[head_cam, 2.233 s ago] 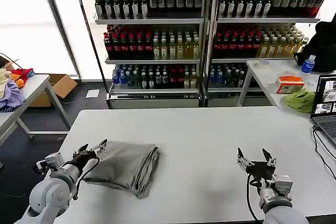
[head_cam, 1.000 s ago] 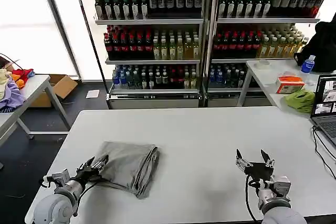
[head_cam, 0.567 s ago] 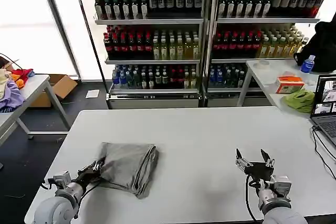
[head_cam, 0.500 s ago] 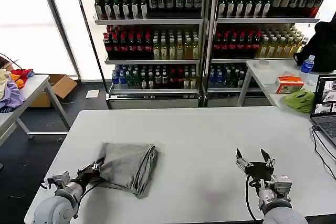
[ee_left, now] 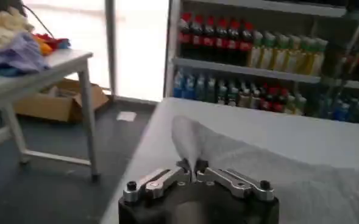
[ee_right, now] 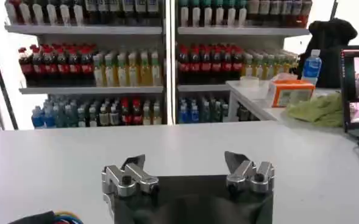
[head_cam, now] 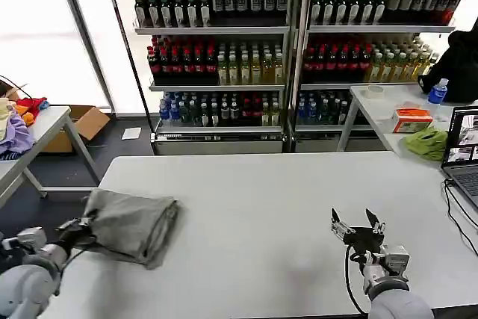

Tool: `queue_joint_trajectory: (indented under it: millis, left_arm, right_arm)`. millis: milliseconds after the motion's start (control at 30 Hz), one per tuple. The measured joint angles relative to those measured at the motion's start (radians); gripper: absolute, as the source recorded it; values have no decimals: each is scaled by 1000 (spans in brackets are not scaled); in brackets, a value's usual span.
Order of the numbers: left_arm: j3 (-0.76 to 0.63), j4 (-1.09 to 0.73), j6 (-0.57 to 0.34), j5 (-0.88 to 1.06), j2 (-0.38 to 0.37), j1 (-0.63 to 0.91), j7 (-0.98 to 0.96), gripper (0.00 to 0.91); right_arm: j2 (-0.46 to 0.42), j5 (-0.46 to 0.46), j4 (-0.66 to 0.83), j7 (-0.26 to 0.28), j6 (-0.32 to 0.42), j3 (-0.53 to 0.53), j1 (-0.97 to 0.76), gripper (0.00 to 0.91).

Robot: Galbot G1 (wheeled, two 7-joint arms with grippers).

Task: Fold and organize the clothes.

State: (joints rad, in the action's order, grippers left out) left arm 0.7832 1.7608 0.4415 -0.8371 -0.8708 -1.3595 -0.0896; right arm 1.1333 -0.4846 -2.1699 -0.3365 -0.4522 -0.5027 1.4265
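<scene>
At table's left edge, folded grey shirt (head_cam: 131, 223), left side pinched between left gripper (ee_left: 192, 167) fingers (ee_left: 183, 165)

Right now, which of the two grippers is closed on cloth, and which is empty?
The left gripper is the one, pinched on the left side of the folded grey shirt at the table's left edge. The right gripper hovers open and empty above bare tabletop.

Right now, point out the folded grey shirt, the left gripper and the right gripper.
folded grey shirt (head_cam: 131, 223), head view, middle of its top layer.
left gripper (ee_left: 192, 168), left wrist view, between fingertips pinched on the shirt's edge.
right gripper (head_cam: 353, 222), head view, gap between open fingertips.
</scene>
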Motion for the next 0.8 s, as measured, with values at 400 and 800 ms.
queue_joint_trajectory:
  millis: [400,800]
  left_arm:
    - [125,-25,4,13,86,-11,5,0]
    - [29,161,47,72,36,-17,-60,0]
  right_arm:
    - [-4,-2,-10,0,-1,4,-1,907]
    - [22,9,-32,-4,-4,-35,35,907]
